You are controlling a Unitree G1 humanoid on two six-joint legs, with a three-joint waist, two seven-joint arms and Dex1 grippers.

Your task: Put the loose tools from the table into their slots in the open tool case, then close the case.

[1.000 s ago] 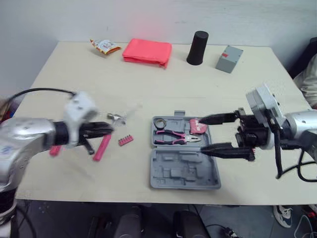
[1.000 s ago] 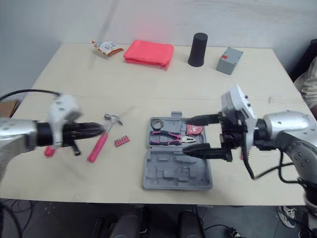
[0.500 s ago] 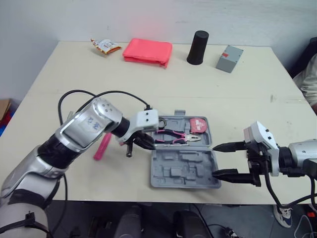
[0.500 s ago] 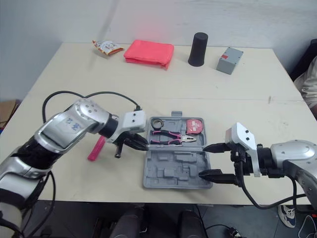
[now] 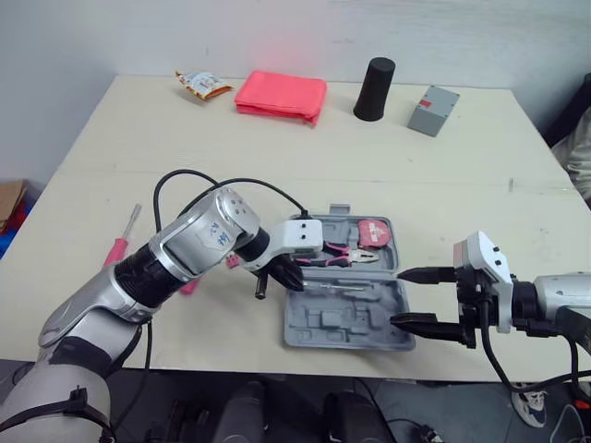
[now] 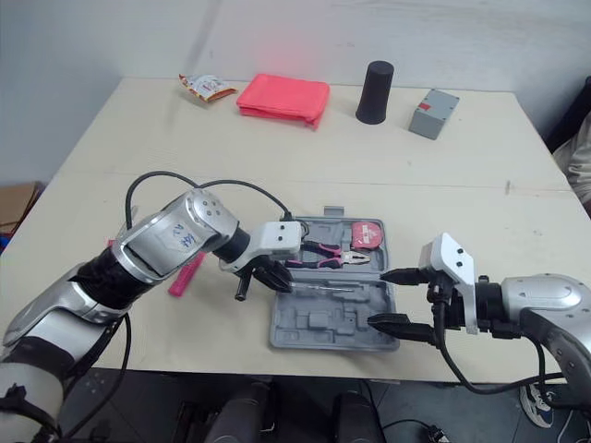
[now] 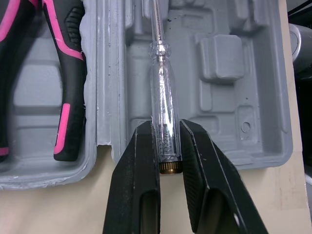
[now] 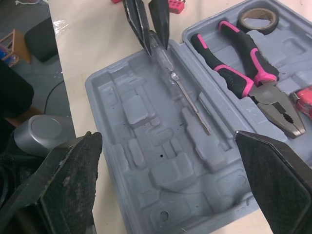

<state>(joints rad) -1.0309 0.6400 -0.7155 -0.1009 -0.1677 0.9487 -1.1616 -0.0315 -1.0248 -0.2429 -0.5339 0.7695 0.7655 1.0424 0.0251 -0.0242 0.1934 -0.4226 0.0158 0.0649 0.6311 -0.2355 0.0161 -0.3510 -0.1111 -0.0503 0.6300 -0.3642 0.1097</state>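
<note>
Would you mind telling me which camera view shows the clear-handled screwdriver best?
The left wrist view: the clear-handled screwdriver is close up, gripped by the left hand over the tool case. The right wrist view shows its full length, smaller; the eye views show a thin shaft.

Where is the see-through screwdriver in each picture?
Left eye view: the screwdriver reaches over the case's near half, held by the left gripper.
Right eye view: same spot, just nearer than the pliers.
Left wrist view: its clear handle sits between the black fingers.
Right wrist view: its shaft runs alongside the pliers.
Shared landmark: the pink-handled pliers.
</note>
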